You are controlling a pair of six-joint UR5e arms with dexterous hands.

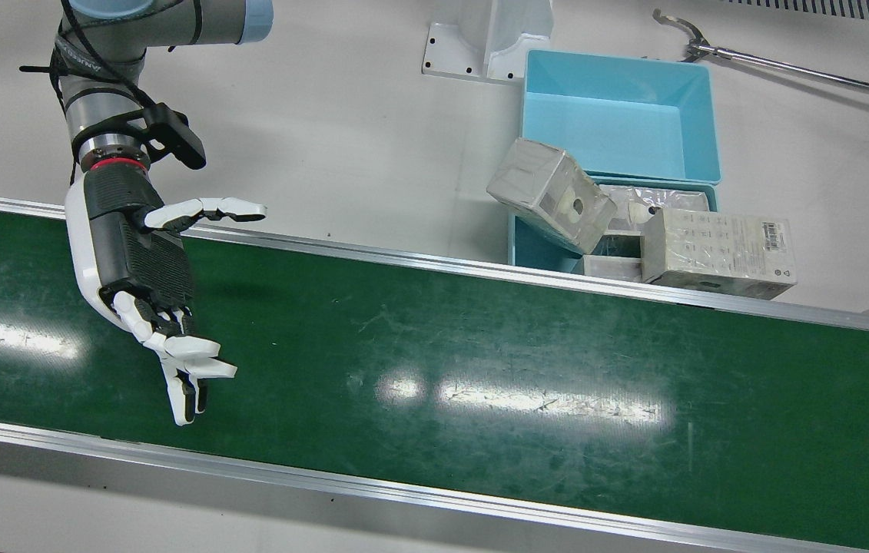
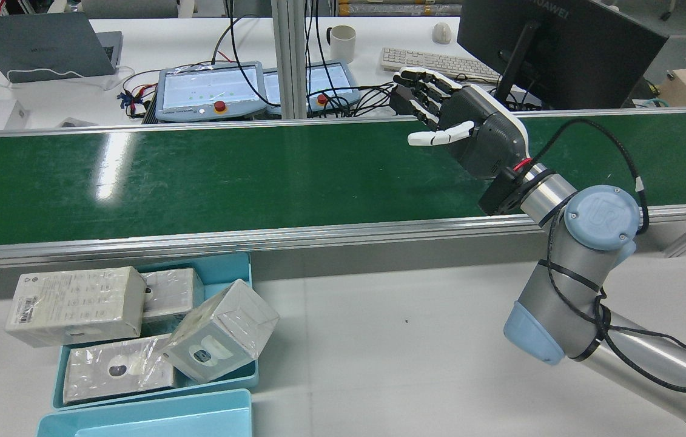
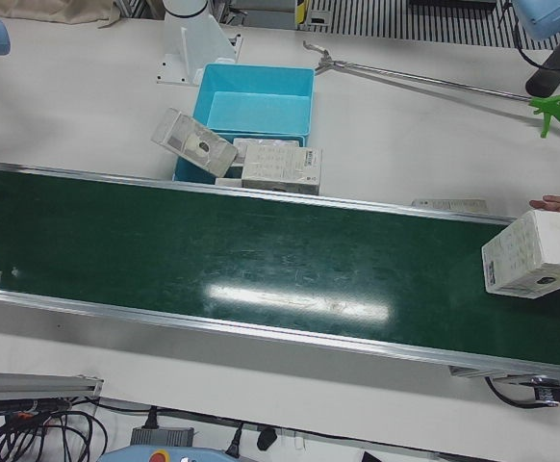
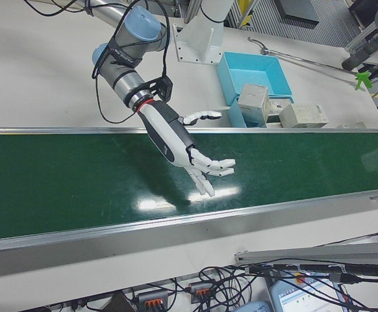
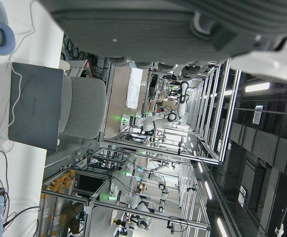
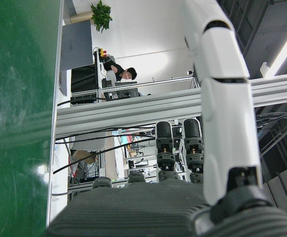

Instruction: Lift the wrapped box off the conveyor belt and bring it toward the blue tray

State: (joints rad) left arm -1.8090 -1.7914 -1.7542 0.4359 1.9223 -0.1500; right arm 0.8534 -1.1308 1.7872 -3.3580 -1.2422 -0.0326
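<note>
Right hand (image 1: 144,265) spread above conveyor belt (image 1: 480,361); wrapped box (image 3: 537,255) at belt's end.

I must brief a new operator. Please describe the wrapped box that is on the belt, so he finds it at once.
Follow the green conveyor belt to its end in the left-front view. The wrapped box sits there alone, white; the other boxes are piled at the blue tray.

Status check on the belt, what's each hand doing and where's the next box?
Right hand open over the belt, empty. Left hand off to the side, state unclear. Wrapped box at the belt's far end. Path clear.
</note>
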